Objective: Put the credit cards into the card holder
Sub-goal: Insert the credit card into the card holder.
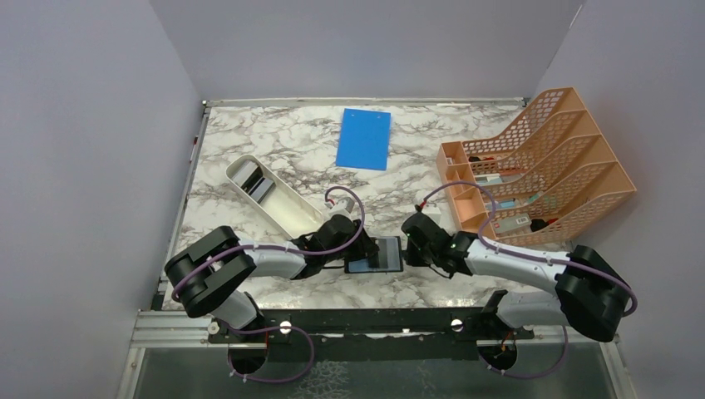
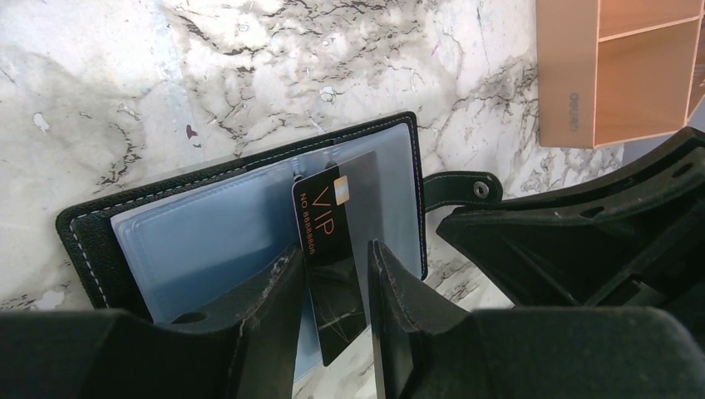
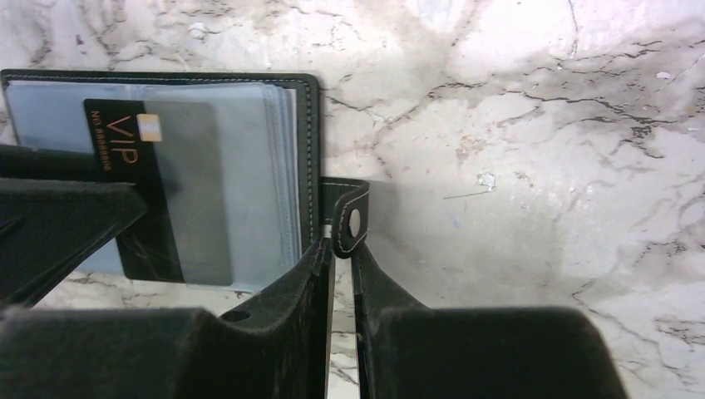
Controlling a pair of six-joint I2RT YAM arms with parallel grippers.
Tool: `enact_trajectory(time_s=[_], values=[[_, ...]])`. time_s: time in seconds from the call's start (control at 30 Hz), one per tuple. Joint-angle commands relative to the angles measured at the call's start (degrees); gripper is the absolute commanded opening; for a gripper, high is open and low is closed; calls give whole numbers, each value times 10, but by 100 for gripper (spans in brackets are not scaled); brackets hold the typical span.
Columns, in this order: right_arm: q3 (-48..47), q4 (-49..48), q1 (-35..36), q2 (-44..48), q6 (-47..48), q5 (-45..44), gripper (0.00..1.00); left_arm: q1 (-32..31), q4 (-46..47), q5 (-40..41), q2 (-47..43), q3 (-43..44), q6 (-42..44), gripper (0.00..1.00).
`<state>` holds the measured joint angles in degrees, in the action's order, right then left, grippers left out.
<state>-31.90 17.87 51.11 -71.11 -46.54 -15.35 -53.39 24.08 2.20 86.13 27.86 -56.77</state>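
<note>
With right gripper (image 3: 342,249) jaws clenched on snap tab (image 3: 353,220), pinning card holder (image 3: 312,125) open on worktop (image 3: 540,166); left gripper (image 2: 332,253) jaws straddling VIP card (image 2: 328,224) half-pocketed, grip unclear; judged early, more credit cards (image 1: 253,179) seemingly in white tray (image 1: 283,212).

— What stands around you?

— Plain, pale grey-lilac walls on three sides: the left wall (image 1: 83,125), the back wall (image 1: 366,41) and the right wall (image 1: 648,91).

— And under you?

— A table (image 1: 291,150) with a white marble-look top, veined in grey and black. A metal strip (image 1: 189,187) runs along its left edge. A dark rail (image 1: 374,318) crosses the near edge, with a silver frame (image 1: 166,332) beside it.

— How is the light?

— Soft and even; the shadows I see on the marble are faint and blurred. Below the near edge lies a dark surface (image 1: 391,370); I cannot tell what it is.
</note>
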Motion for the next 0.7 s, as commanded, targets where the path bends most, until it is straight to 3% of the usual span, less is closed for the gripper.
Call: enact_trajectory(time_s=[0.0, 0.3, 0.67], values=[[8, -9, -7, -24, 4, -15, 18, -6, -3, 7, -16, 12, 4, 37], [23, -33, -7, -28, 2, 7, 17, -6, -58, 40, -54, 17, 25, 37], [24, -58, -7, -40, 0, 41, 17, -15, -59, 25, -19, 41, 20, 37]])
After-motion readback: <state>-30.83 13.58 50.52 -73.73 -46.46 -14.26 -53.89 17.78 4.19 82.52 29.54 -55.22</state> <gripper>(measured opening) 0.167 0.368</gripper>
